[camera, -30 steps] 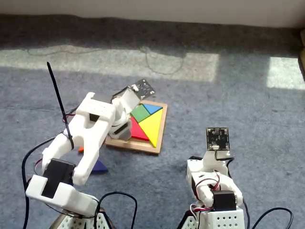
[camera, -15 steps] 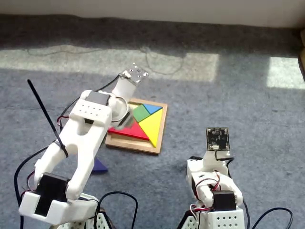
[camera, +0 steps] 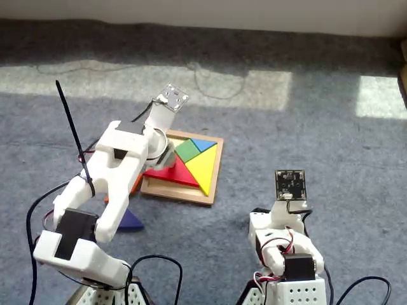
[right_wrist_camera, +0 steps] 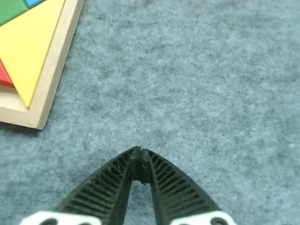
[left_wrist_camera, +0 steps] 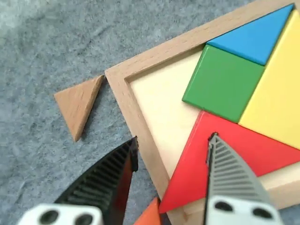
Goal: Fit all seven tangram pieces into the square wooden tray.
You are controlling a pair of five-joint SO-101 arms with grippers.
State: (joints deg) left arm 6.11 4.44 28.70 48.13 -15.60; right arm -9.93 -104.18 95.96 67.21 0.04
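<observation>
The square wooden tray (left_wrist_camera: pixel 123 96) holds a green square (left_wrist_camera: pixel 222 82), a blue triangle (left_wrist_camera: pixel 255 35), a large yellow triangle (left_wrist_camera: pixel 276 103) and a red triangle (left_wrist_camera: pixel 194 161). The red triangle's corner lies on the tray's rim. My left gripper (left_wrist_camera: pixel 172 143) hovers open over that rim and the red corner, holding nothing. An orange piece (left_wrist_camera: pixel 151 213) sits just outside the rim, below the gripper. A small wood-coloured triangle (left_wrist_camera: pixel 77 105) lies on the carpet beside the tray. My right gripper (right_wrist_camera: pixel 139 161) is shut and empty, low over carpet off the tray's corner (right_wrist_camera: pixel 40 112).
In the high view a dark blue piece (camera: pixel 130 220) lies on the grey carpet near the left arm's base (camera: pixel 76 254). The right arm (camera: pixel 286 254) is folded back at the near right. Open carpet stretches to the right of the tray (camera: pixel 215 175) and behind it.
The left arm's wrist has shifted and turned toward the tray's far left side, uncovering more of the red triangle and the orange piece. The right arm has stayed still.
</observation>
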